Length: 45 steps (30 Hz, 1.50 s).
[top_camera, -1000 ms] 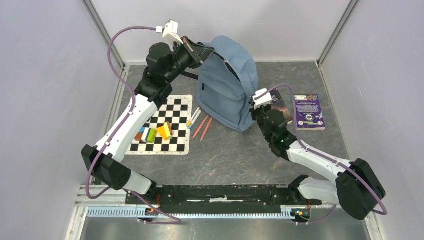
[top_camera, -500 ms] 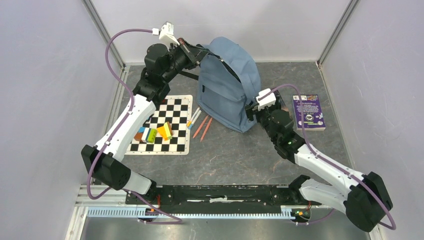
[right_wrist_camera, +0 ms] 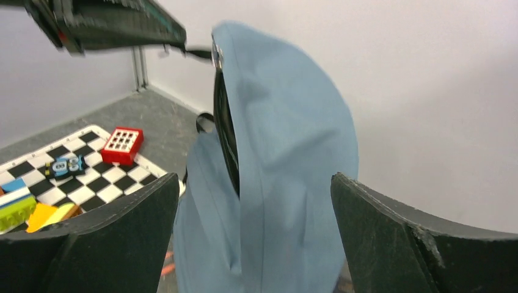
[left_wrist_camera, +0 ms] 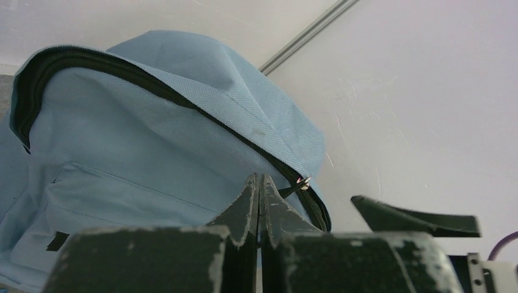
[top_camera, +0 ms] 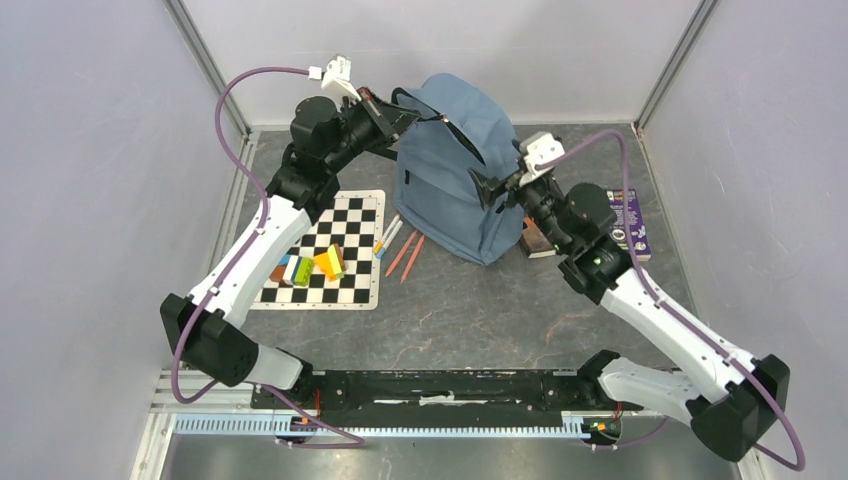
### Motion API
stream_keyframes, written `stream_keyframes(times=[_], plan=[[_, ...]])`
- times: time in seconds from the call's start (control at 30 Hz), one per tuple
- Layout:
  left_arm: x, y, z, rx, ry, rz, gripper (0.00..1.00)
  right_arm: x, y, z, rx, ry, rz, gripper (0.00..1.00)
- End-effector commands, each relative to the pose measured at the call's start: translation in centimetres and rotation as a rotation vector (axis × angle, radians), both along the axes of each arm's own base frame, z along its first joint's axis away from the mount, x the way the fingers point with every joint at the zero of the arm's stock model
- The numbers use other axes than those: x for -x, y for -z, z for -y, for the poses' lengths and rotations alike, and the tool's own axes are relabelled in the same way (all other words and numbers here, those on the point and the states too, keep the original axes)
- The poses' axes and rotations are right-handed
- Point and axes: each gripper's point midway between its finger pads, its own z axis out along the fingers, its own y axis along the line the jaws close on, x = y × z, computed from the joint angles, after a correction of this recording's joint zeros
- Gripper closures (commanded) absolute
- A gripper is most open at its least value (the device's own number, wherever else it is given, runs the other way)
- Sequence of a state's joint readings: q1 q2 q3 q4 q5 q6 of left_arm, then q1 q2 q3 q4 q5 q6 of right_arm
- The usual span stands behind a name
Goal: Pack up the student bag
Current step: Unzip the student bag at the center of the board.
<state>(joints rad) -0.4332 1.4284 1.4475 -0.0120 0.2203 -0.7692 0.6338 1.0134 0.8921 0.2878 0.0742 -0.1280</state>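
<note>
I count one student bag (top_camera: 450, 185), one chessboard mat (top_camera: 350, 250), two orange pencils (top_camera: 405, 257), and a purple book (top_camera: 632, 222) plus a second book (top_camera: 538, 243) behind my right gripper (top_camera: 497, 186). The bag stands upright on the worktop (top_camera: 470, 300) between both grippers, long axis vertical, front pocket towards the mat. My left gripper (left_wrist_camera: 261, 178) is pinched on the zipper pull (left_wrist_camera: 300, 182). My right gapes wide and holds nothing. Only the right wrist view shows a red keypad (right_wrist_camera: 122, 145).
</note>
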Motion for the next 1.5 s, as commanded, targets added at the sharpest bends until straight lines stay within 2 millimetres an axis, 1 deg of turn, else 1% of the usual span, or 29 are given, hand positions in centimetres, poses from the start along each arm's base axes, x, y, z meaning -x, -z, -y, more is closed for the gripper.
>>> stream_keyframes(times=[0.0,0.03,0.13,0.23,0.33,0.4,0.43,0.63,0.67,0.7,0.73,0.77,0.87,1.0,1.17,1.2,1.3,1.37,1.47], plan=[[1.3,-2.6,-0.4,0.058,0.02,0.056,0.98,-1.2,-3.9,-2.2,0.02,-0.061,0.075,0.02],[1.3,-2.7,-0.4,0.062,0.02,0.056,0.98,-1.4,-4.5,-2.9,0.027,-0.089,0.087,0.02],[1.4,-2.9,-0.4,0.07,0.019,0.054,0.98,-2.9,-5.1,-4.5,0.044,-0.112,0.089,0.04],[1.4,-3.1,-0.5,0.074,0.014,0.058,0.98,-4.2,-4.9,-5.7,0.064,-0.121,0.065,0.08],[1.4,-3.2,-0.6,0.079,0.011,0.055,0.98,-5.5,-4.6,-5.9,0.078,-0.088,0.046,0.17],[1.4,-3.1,-0.5,0.081,0.011,0.053,0.98,-5.9,-4.6,-5.7,0.085,-0.067,0.051,0.24],[1.4,-3.3,-0.6,0.088,0.008,0.05,0.98,-6.1,-4.6,-5.5,0.084,-0.051,0.053,0.3],[0.1,-5.0,-1.9,0.179,-0.025,0.041,0.98,-5.7,-4.1,-4.0,0.105,0.0,0.083,0.75],[-0.1,-5.0,-2.0,0.175,-0.029,0.042,0.98,-5.5,-4.3,-3.7,0.101,0.011,0.093,0.84],[-0.4,-4.8,-2.0,0.167,-0.036,0.033,0.98,-5.4,-4.2,-3.4,0.101,0.019,0.098,0.9],[-0.8,-4.4,-2.2,0.16,-0.046,0.02,0.98,-5.2,-4.2,-3.1,0.098,0.028,0.108,0.96],[-1.2,-4.2,-2.5,0.156,-0.059,0.01,0.98,-5.0,-4.4,-2.8,0.092,0.034,0.114,1.0],[-2.2,-3.7,-3.7,0.144,-0.109,0.0,0.98,-4.6,-4.1,-2.3,0.086,0.048,0.114,1.0],[-3.1,-2.6,-5.5,0.096,-0.185,0.006,0.98,-4.5,-3.7,-2.1,0.069,0.051,0.098,1.0],[-4.3,0.1,-7.3,0.057,-0.252,-0.03,0.98,-4.4,-3.7,-2.0,0.034,0.053,0.076,1.0],[-4.4,1.2,-7.7,0.03,-0.268,-0.052,0.98,-4.4,-3.7,-2.1,0.029,0.052,0.074,1.0],[-5.1,2.9,-8.6,-0.012,-0.309,-0.072,0.98,-4.4,-3.8,-2.1,0.019,0.049,0.072,1.0],[-5.6,3.8,-9.1,-0.016,-0.325,-0.091,0.98,-4.4,-3.8,-2.1,0.018,0.047,0.071,1.0],[-6.4,4.6,-9.9,0.001,-0.348,-0.106,0.98,-4.3,-4.2,-1.9,0.014,0.055,0.076,1.0]])
